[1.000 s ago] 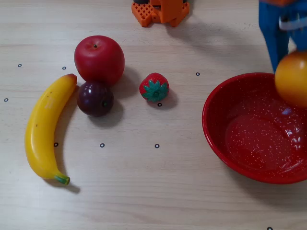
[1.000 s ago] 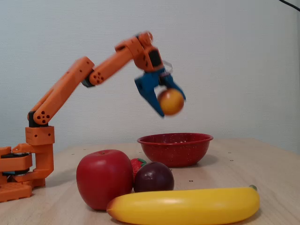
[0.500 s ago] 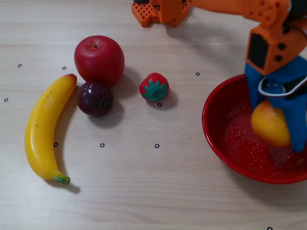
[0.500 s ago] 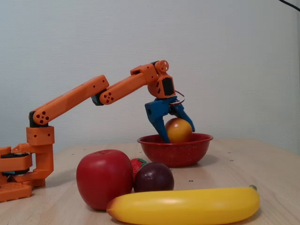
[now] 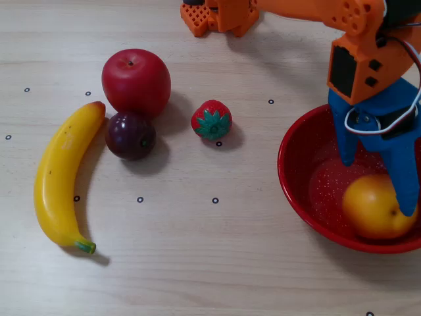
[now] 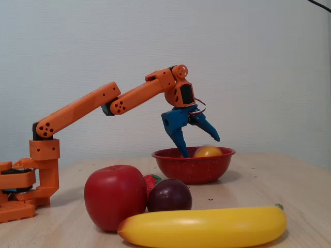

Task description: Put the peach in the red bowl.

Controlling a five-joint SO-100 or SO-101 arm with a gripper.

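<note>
The peach (image 5: pixel 370 207), yellow-orange, lies inside the red bowl (image 5: pixel 284 164) at the right of the overhead view. In the fixed view the peach (image 6: pixel 208 151) shows just above the rim of the bowl (image 6: pixel 191 169). My gripper (image 5: pixel 376 179), with blue fingers on the orange arm, is open over the bowl and holds nothing. In the fixed view the gripper (image 6: pixel 200 146) has one fingertip dipping inside the bowl beside the peach and the other raised just above the peach. Part of the peach is hidden by a finger in the overhead view.
On the table left of the bowl lie a strawberry (image 5: pixel 212 120), a red apple (image 5: pixel 136 82), a dark plum (image 5: pixel 130 135) and a banana (image 5: pixel 62 178). The arm's orange base (image 5: pixel 217 16) stands at the top edge.
</note>
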